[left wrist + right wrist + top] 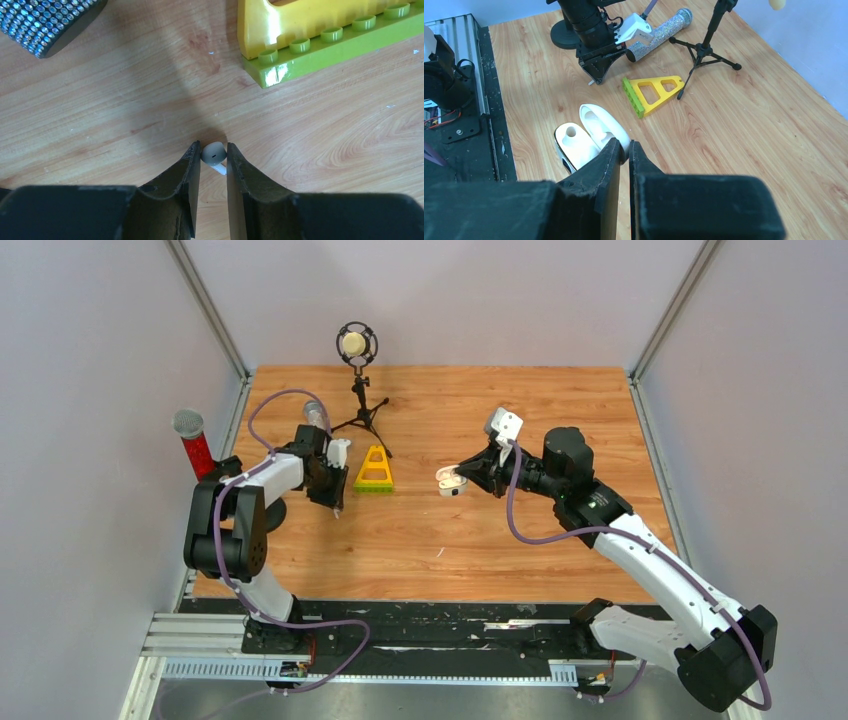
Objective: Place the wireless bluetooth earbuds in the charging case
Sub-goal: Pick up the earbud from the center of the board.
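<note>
while left gripper (214,161) pinches 1 earbud (213,152), right gripper (624,150) clamps charging case (593,126).

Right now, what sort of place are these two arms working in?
Most likely a robot test cell in a lab: a wooden table closed in by plain walls with metal corner posts, and loose props such as a microphone on a tripod and a yellow toy brick.

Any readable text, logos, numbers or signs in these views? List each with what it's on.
None readable in any view.
Blank: the glossy white open charging case and the small white earbud.
Studs only, no lettering: the yellow triangular toy brick on a green base.
</note>
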